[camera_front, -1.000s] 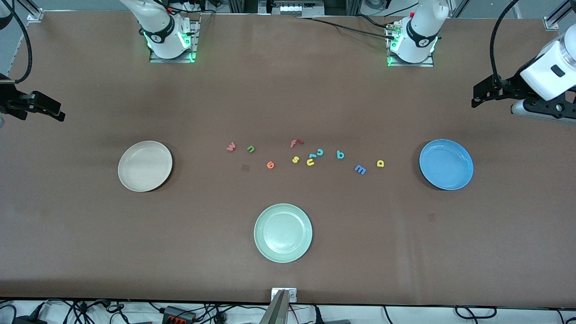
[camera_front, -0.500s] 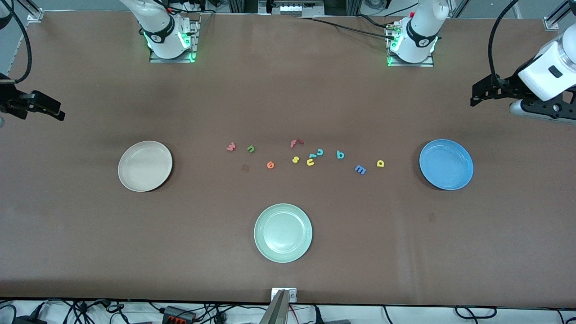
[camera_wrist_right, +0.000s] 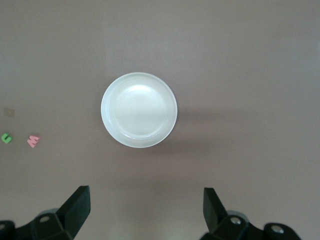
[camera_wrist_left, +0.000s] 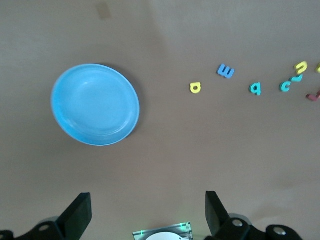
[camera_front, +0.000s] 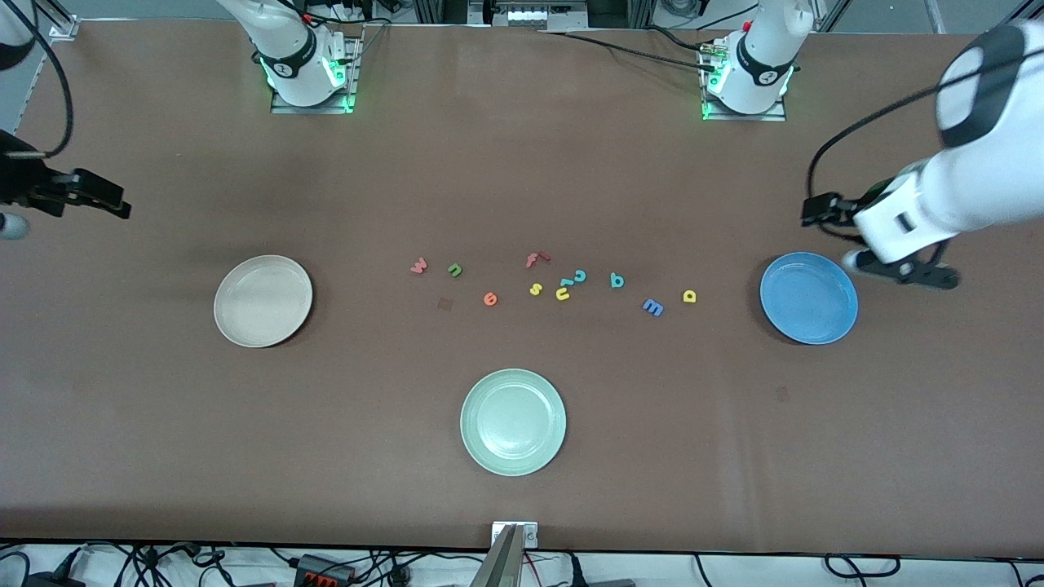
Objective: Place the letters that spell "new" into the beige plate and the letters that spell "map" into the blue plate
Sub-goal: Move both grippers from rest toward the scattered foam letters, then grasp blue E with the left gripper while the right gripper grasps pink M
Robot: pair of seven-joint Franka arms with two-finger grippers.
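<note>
A pink "w" point(camera_front: 418, 265), green "n" point(camera_front: 454, 269) and orange "e" point(camera_front: 489, 298) lie mid-table, toward the beige plate point(camera_front: 263, 300). The teal "p" point(camera_front: 617, 280), blue "m" point(camera_front: 652, 306) and yellow "a" point(camera_front: 689, 296) lie toward the blue plate point(camera_front: 808, 297). Both plates hold nothing. My left gripper point(camera_front: 820, 210) hangs open over bare table beside the blue plate point(camera_wrist_left: 95, 105). The right gripper point(camera_front: 98, 196) hangs open over bare table at the right arm's end, and its wrist view shows the beige plate point(camera_wrist_right: 139, 110).
A pale green plate point(camera_front: 513, 421) sits nearer the front camera than the letters. A red "f" point(camera_front: 536, 259), yellow "s" point(camera_front: 535, 289), yellow "u" point(camera_front: 563, 293) and teal "c" point(camera_front: 579, 275) lie among the letters at the middle.
The left arm has swung in from the table's end toward the blue plate. The right gripper has shifted slightly toward the table's middle. Letters and plates have not moved.
</note>
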